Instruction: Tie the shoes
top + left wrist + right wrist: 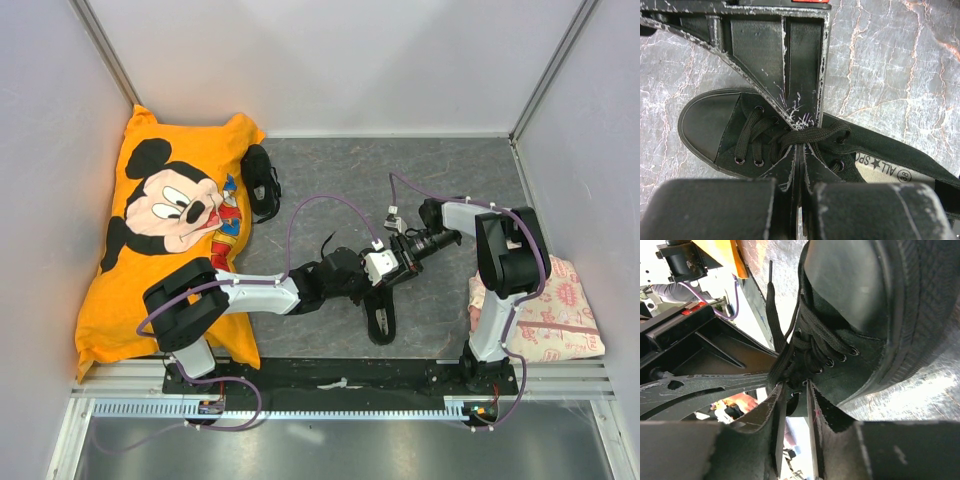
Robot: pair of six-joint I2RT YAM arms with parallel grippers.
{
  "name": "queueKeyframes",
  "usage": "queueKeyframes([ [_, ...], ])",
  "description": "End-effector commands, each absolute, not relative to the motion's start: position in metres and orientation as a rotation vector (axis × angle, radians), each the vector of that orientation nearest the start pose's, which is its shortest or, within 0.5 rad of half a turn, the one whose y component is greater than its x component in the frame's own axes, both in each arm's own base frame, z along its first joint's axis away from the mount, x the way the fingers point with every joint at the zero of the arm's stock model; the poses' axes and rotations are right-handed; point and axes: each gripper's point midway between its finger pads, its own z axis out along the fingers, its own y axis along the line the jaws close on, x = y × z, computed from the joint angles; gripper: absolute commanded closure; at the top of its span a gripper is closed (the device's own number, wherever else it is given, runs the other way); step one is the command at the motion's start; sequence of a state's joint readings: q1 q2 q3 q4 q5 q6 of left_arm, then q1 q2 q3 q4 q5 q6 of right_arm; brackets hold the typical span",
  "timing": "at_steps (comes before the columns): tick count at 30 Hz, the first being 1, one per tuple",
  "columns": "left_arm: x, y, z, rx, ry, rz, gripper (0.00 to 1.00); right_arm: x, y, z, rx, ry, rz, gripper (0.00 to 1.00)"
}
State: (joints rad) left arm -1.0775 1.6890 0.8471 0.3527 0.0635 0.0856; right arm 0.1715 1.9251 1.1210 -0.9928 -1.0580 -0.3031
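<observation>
Right now your two arms meet over one black shoe [382, 322] near the middle of the grey tabletop [450, 170].
Your left fingers [787, 170] are pressed together on the lace [822, 132], pinching it where the strands gather above the eyelets. Your right fingers [775, 410] reach in from the opposite side, a narrow gap showing between them at that same bunch of lace; you cannot tell whether they grip it. The shoe sits upright on its sole. A second shoe [262, 180] lies well apart, against the edge of the orange Mickey Mouse pillow [170, 220].
</observation>
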Motion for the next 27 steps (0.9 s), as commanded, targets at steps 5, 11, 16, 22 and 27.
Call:
queueKeyframes([
  [5,0.21,-0.425,0.101,1.179,1.687,-0.746,0.98,0.228,0.195,0.08,-0.529,2.683,1.708,0.77],
  [11,0.208,-0.426,0.103,1.183,1.673,-0.762,0.99,0.232,0.196,0.08,-0.508,2.68,1.701,0.72],
  [16,0.207,-0.427,0.102,1.194,1.667,-0.769,0.98,0.233,0.198,0.079,-0.484,2.679,1.718,0.69],
  [22,0.206,-0.427,0.102,1.196,1.663,-0.772,0.99,0.233,0.2,0.085,-0.504,2.646,1.728,0.93],
  [27,0.21,-0.42,0.11,1.203,1.689,-0.721,0.91,0.233,0.198,0.089,-0.526,2.64,1.692,1.0],
])
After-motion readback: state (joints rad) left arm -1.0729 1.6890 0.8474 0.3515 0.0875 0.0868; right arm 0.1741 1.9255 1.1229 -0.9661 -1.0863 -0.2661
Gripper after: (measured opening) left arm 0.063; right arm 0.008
